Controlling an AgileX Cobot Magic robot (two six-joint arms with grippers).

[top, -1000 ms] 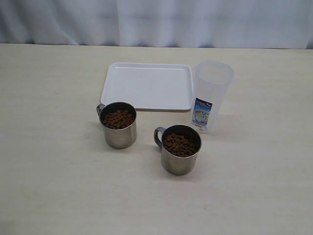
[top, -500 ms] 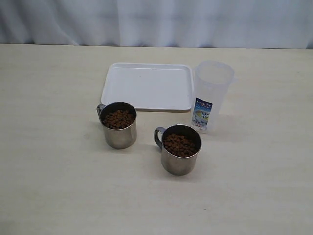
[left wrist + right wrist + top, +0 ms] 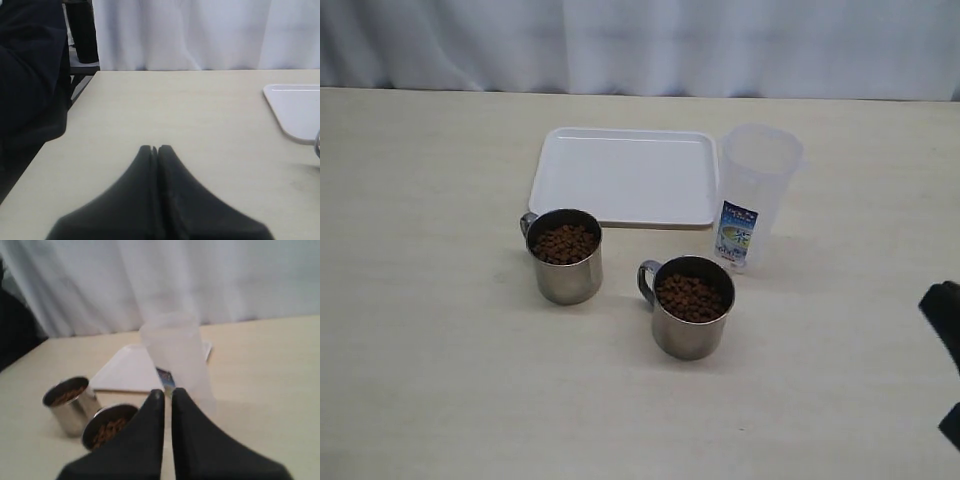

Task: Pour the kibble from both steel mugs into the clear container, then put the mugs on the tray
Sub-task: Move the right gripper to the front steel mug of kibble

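Brown kibble [image 3: 564,243] fills both steel mugs [image 3: 566,280], upright on the counter [image 3: 440,350] so nothing spills. Clear container [image 3: 757,180] waits open-mouthed just beside the tray [image 3: 620,175]. Left gripper [image 3: 154,148] is pressed together, well apart from them. Right gripper [image 3: 167,391], fingers all but touching, points toward the container.
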